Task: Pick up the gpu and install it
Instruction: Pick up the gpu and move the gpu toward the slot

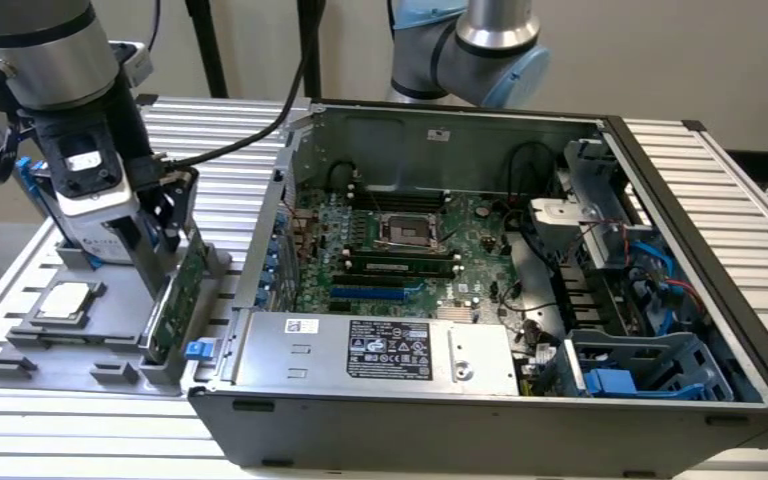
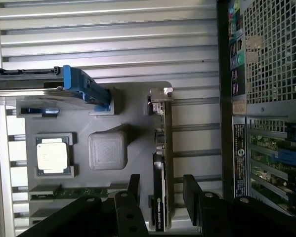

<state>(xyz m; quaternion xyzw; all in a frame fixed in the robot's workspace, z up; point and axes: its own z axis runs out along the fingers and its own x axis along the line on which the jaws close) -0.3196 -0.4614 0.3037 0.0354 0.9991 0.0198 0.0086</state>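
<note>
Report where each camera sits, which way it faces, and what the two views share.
Exterior view: off the arm, above the table, looking down into the open computer case and grey tray; the arm and gripper show at the exterior view's left.
Wrist view: on the wrist, looking down past the open gripper onto the tray; its fingers straddle the gpu.
Shared: gripper, gpu, tray, processor chip, case.

I register a slatted metal desk (image 1: 724, 175). An open computer case (image 1: 491, 425) occupies its middle, with motherboard (image 1: 398, 245) and power supply (image 1: 384, 350) exposed inside. A grey tray (image 1: 77, 350) lies at the desk's edge on the exterior view's left, just beside the case. It seats a processor chip (image 1: 64, 302), a memory stick (image 2: 68, 192) and a blue-railed hard drive (image 2: 73, 91).
</note>
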